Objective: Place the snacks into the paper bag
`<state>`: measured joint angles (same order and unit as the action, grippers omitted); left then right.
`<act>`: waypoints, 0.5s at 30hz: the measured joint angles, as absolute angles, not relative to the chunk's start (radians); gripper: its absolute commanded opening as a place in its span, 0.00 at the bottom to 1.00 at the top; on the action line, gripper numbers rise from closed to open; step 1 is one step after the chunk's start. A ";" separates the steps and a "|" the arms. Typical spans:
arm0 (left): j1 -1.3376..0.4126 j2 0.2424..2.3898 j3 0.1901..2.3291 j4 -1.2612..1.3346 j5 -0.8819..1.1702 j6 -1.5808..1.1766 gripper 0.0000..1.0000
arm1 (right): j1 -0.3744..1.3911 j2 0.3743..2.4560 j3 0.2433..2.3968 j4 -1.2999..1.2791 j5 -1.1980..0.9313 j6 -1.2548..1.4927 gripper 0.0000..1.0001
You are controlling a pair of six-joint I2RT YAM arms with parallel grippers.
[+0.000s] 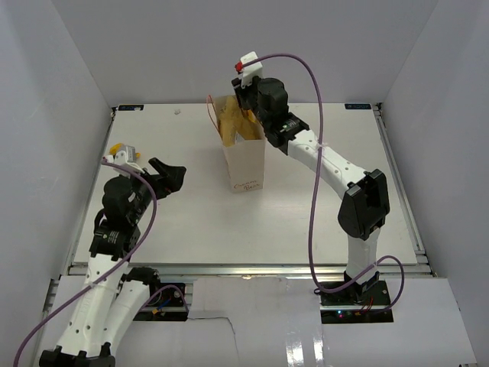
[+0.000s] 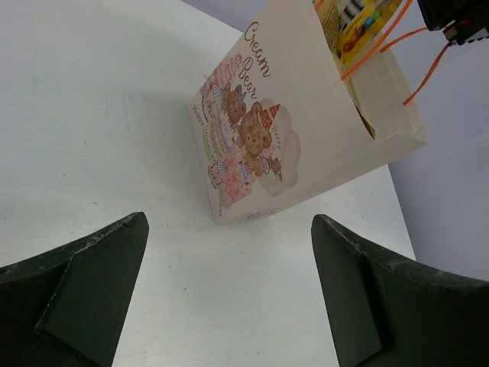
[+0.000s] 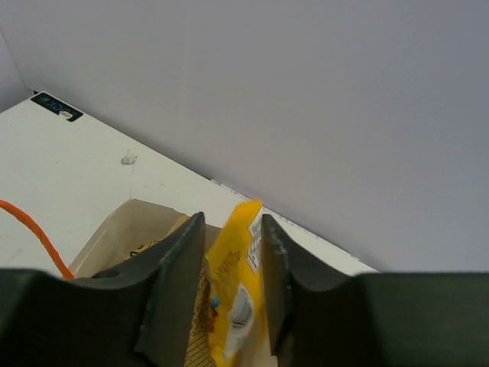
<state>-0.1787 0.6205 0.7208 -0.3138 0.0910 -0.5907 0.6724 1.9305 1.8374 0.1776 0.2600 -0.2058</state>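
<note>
The cream paper bag [image 1: 246,164] stands upright at the middle of the table, its orange cord handles [image 2: 374,38] hanging loose. My right gripper [image 1: 249,115] hovers just over the bag's open mouth [image 3: 130,229]. Its jaws stand a little apart, and a yellow snack packet [image 3: 233,267] hangs loose between them, its lower end down in the bag. A brown-gold pouch [image 3: 200,321] sits inside beside it. More packets show at the bag's mouth [image 2: 359,19]. My left gripper [image 1: 172,177] is wide open and empty, high over the table left of the bag [image 2: 306,115].
White walls close in the table [image 1: 176,222] on three sides. A dark rail [image 1: 393,164] runs along the right edge. A purple cable [image 1: 315,153] loops from the right wrist down to its base.
</note>
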 measured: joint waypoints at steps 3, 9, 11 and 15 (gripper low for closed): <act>-0.179 0.654 0.729 -0.330 0.054 -0.601 0.98 | 0.677 1.930 1.836 0.187 0.266 -0.215 0.60; -0.123 0.924 0.851 -0.375 0.017 -0.643 0.97 | 0.676 1.908 1.844 0.142 0.224 -0.202 0.74; -0.014 1.043 0.888 -0.367 0.084 -0.672 0.91 | 0.666 1.885 1.859 0.095 0.146 -0.202 0.80; 0.214 1.257 0.928 -0.345 0.163 -0.750 0.89 | 0.620 1.786 1.860 -0.014 -0.161 -0.239 0.91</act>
<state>0.2142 1.2572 0.9276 -0.3454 0.1631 -0.7502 0.6201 1.7863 1.8603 -0.0139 -0.1608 -0.2394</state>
